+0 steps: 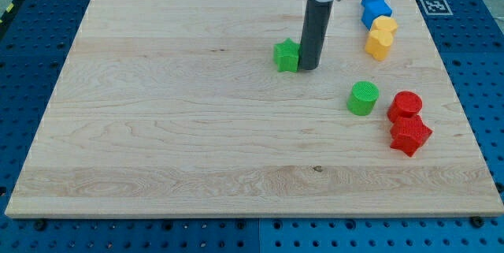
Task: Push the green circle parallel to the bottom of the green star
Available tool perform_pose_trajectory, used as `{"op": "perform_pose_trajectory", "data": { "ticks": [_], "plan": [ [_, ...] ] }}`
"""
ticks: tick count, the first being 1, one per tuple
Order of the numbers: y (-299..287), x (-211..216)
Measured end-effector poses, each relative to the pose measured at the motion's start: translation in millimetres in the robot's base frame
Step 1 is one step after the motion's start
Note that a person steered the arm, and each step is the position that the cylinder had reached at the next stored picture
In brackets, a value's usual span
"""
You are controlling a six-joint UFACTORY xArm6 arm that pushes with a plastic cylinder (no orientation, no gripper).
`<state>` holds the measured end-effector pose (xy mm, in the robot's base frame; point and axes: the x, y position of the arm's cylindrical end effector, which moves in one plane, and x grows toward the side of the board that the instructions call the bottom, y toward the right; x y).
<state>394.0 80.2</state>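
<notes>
- Nearest, toward the view's bottom, the wooden board (157, 158) lies bare; nothing stands on that part of it.
- Next up, at the view's right, the red star-like block (410, 135) sits touching the red cylinder (405, 105) just above it.
- Just to the view's left of the red cylinder stands the green circle (363, 98), the block to be moved; it is near the red pair but apart from them.
- Farther up and toward the view's left is my tip (309, 67), the rod's lower end, down at the board and right beside the green star (287, 55), on the star's right flank; whether they touch I cannot tell.
- There is no pincer here to be open or closed, only the plain rod, which holds nothing.
- The relation that matters: the green circle lies down and to the view's right from my tip, well apart, and it sits lower in the view than the star's bottom edge.
- By my judgement the circle needs a short nudge upward, so my tip must first get round beneath it; the red blocks close on its right leave less room there.
- Farthest, at the top right, the yellow heart-like block (379, 43) touches another yellow block (385, 25), with two blue blocks (376, 5) above them.
</notes>
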Motion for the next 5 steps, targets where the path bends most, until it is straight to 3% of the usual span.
{"op": "perform_pose_trajectory", "data": {
  "ticks": [1,3,5],
  "plan": [
    [30,1],
    [82,64],
    [95,59]
  ]
}}
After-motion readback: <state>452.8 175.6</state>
